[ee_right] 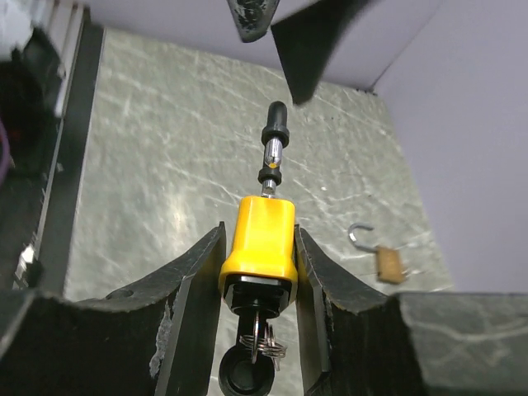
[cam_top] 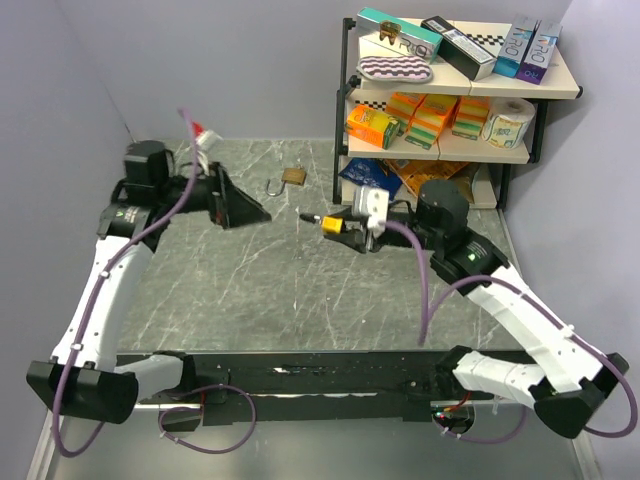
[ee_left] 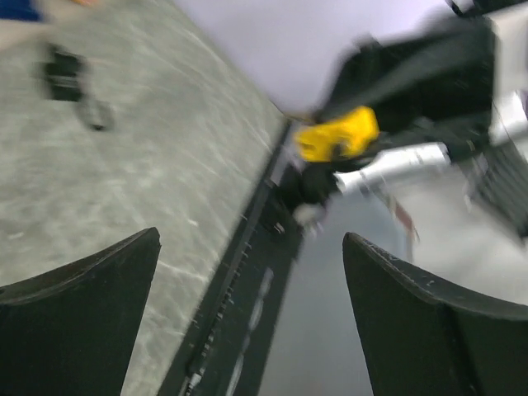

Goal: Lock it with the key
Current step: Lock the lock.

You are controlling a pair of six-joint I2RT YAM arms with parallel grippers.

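Note:
My right gripper [cam_top: 338,226] is shut on a yellow lock body [ee_right: 260,238] and holds it above the table. A metal pin with a black tip [ee_right: 272,148] sticks out of the lock's front. A black-headed key [ee_right: 250,378] with a wire ring [ee_right: 266,342] sits in its back end. The lock also shows in the top view [cam_top: 330,226] and, blurred, in the left wrist view [ee_left: 338,136]. My left gripper [cam_top: 262,214] is open and empty, its fingertips [ee_right: 301,78] just ahead of the pin, not touching it. A brass padlock [cam_top: 292,176] with its shackle open lies on the table behind.
A shelf unit [cam_top: 450,100] with boxes, packets and a paper roll stands at the back right, close behind my right arm. The black mounting rail [cam_top: 300,375] runs along the near edge. The brass padlock also shows in the right wrist view [ee_right: 389,262]. Grey walls enclose the table.

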